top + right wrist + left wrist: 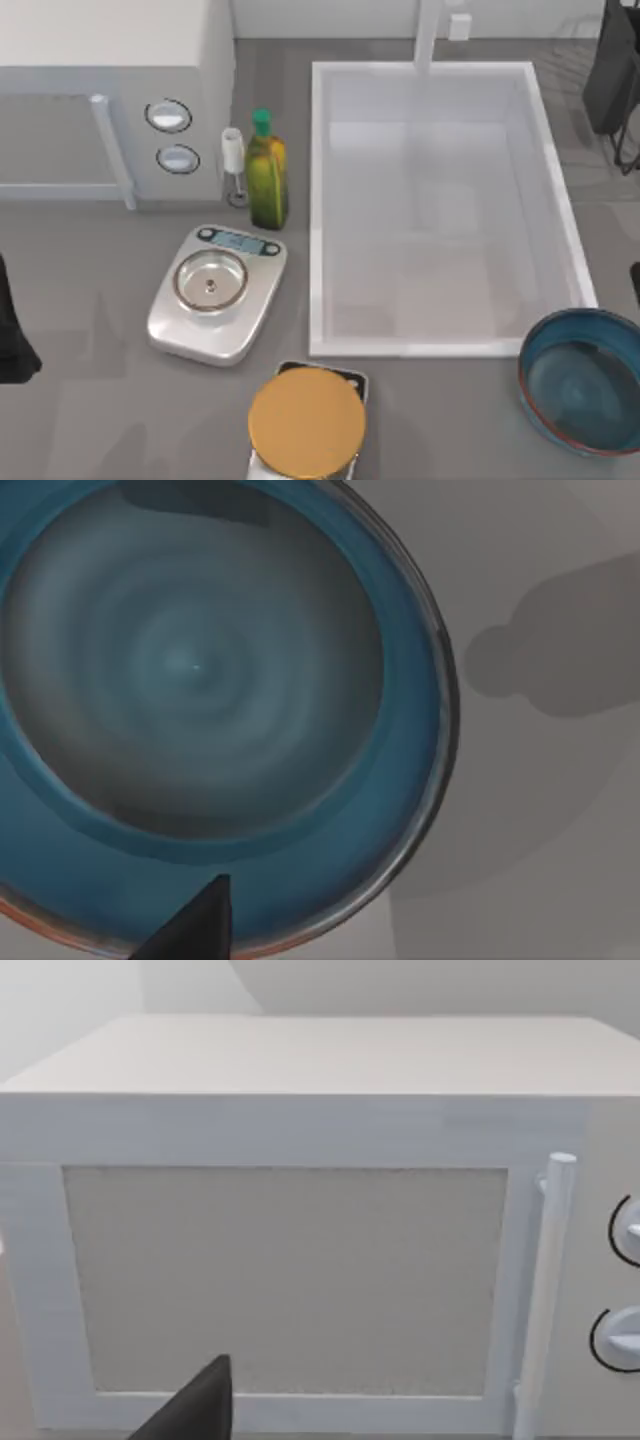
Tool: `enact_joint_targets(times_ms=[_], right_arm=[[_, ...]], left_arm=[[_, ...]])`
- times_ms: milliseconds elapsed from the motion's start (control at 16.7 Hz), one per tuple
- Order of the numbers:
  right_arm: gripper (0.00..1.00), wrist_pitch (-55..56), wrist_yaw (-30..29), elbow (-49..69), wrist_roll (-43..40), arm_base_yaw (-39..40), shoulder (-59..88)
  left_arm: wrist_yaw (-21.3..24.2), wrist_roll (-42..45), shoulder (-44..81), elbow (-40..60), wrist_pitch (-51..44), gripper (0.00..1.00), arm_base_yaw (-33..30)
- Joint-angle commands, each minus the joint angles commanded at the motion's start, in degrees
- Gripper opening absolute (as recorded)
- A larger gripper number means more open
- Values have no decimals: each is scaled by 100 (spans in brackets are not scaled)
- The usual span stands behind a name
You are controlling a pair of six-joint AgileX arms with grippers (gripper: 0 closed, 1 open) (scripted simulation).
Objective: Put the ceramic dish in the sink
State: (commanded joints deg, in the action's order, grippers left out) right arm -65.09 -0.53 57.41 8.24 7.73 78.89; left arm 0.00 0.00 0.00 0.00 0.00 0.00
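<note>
The ceramic dish [582, 380] is a deep, glossy teal-blue bowl with a thin reddish rim. It stands upright and empty on the counter at the front right, just past the sink's near right corner. The sink [320, 210] is a large white rectangular basin with a faucet at its far side, and nothing lies in it. My right gripper [195, 925] is not yet close above the dish [190, 670]. A dark part of my right arm [612, 70] shows at the far right. My left arm [12, 335] is parked at the table's left edge.
A white box with two round knobs [110, 90] stands at the back left, facing my left gripper [195, 1405]. A green bottle [266, 175], a silver scale [215, 290] and a flat orange-yellow disc [306, 422] sit left of the sink.
</note>
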Motion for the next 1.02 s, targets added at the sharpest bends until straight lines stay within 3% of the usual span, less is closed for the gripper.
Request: enact_joint_targets(times_ms=[540, 960, 1020], right_arm=[[100, 2184, 7, -1534, 24, 40, 701], [100, 2429, 1, -1494, 31, 30, 933], [92, 2429, 1, -1494, 31, 30, 933]], left_arm=[[0, 0, 0, 0, 0, 100, 0], [0, 0, 0, 0, 0, 100, 0], [0, 0, 0, 0, 0, 100, 0]])
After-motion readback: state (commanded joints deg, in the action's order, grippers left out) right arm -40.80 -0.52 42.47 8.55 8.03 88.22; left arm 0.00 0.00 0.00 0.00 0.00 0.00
